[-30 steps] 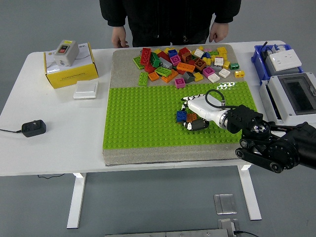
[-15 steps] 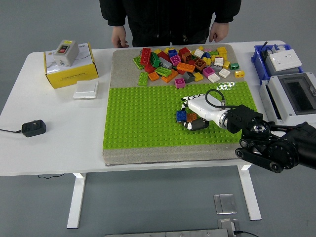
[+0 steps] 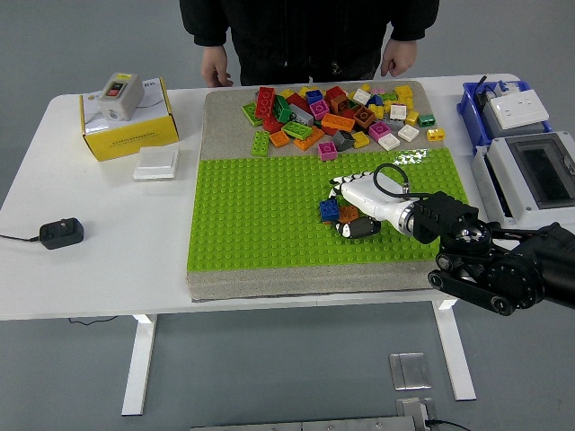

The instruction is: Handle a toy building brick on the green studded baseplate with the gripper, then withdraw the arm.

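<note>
a white table (image 3: 108, 242) on a grey floor carries a grey mat with the green baseplate (image 3: 260, 215). the right hand (image 3: 346, 208) has its fingers curled around a blue brick (image 3: 330, 211) with an orange one beside it, right of the plate's centre; the brick's long axis cannot be told. loose bricks (image 3: 337, 112) lie behind it.

The right hand (image 3: 346, 213) and the blue brick (image 3: 330, 210) seem to have barely moved.
</note>
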`<state>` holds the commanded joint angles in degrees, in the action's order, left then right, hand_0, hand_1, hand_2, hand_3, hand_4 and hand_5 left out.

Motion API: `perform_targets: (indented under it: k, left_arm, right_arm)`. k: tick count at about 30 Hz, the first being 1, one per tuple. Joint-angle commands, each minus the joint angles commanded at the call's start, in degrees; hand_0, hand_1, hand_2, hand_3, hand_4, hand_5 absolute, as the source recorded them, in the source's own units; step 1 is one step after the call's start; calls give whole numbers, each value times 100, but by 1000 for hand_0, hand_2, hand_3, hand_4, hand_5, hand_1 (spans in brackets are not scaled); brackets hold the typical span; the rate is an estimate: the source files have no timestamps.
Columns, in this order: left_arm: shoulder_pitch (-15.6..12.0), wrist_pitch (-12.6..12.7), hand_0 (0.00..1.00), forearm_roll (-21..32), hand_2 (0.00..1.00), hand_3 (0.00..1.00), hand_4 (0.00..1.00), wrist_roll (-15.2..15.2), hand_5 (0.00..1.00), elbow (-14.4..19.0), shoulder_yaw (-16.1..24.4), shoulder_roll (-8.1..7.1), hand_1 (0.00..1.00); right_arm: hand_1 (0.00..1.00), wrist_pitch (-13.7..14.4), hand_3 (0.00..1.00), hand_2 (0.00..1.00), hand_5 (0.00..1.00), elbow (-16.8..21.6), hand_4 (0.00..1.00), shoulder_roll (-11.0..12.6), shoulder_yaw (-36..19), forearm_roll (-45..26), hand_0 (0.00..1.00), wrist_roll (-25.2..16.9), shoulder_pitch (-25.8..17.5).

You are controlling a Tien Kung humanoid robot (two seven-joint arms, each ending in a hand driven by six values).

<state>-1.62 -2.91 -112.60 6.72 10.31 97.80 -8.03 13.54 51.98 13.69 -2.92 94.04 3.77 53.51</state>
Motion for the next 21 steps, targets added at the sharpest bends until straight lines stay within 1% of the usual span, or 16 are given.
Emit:
perform_targets:
  k: [15, 16, 21]
  left_arm:
    - [-2, 6, 650, 34, 559, 665, 394, 1, 487, 0, -41, 5, 615]
    - [-2, 7, 649, 35, 554, 664, 393, 1, 487, 0, -41, 5, 613]
    - [-6, 12, 649, 37, 554, 664, 393, 0, 487, 0, -43, 9, 613]
  right_arm:
    - [928, -28, 729, 963, 482, -16, 603, 25, -53, 25, 881, 45, 20]
    - [928, -31, 750, 964, 489, -12, 616, 31, -56, 25, 881, 48, 22]
    - [928, -43, 750, 964, 489, 33, 616, 82, -118, 20, 881, 60, 41]
